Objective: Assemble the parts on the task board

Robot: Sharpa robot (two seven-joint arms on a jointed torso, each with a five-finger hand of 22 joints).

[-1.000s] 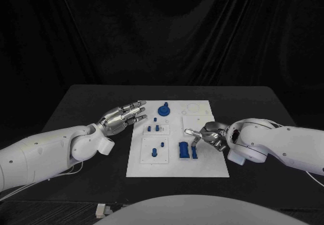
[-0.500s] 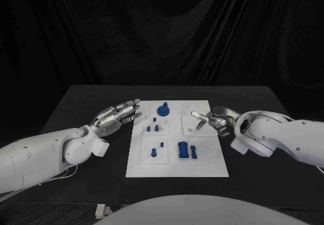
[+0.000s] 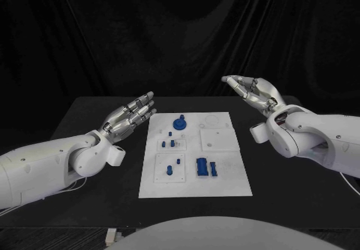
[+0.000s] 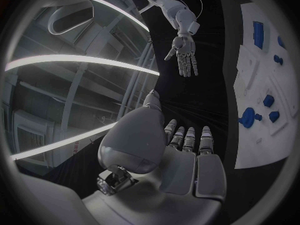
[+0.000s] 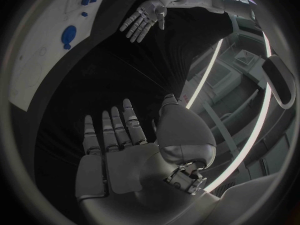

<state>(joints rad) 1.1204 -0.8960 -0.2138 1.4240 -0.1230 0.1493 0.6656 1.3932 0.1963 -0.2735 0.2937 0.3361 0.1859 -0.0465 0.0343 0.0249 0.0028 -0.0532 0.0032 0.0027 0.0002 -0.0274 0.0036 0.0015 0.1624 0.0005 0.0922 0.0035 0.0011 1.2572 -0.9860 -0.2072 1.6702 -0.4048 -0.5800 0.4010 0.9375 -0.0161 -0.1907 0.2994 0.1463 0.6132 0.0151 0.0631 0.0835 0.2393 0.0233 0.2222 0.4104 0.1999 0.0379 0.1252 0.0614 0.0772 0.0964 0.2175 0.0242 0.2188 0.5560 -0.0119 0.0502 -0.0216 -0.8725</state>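
Note:
The white task board [image 3: 225, 182] lies in the middle of the black table. Blue parts sit on it: a round knobbed piece [image 3: 181, 124] at the far end, small pegs [image 3: 170, 142] in the middle, a peg [image 3: 169, 169] and a tall block [image 3: 202, 166] with a thin bar [image 3: 214, 168] near the front. My left hand [image 3: 129, 117] hovers open, fingers stretched, over the table just left of the board. My right hand [image 3: 255, 92] is raised high above the board's far right corner, open with nothing in it. The left wrist view shows the right hand [image 4: 184, 57] and the board [image 4: 250, 135]; the right wrist view shows the left hand [image 5: 144, 19].
Bare black table [image 3: 90, 120] lies on both sides of the board. Black curtains hang behind the table's far edge. A small pale object [image 3: 112, 234] sits at the near table edge.
My right hand has lifted off the board's right side and risen high toward the far right, opening flat. My left hand has drifted slightly up and away from the board.

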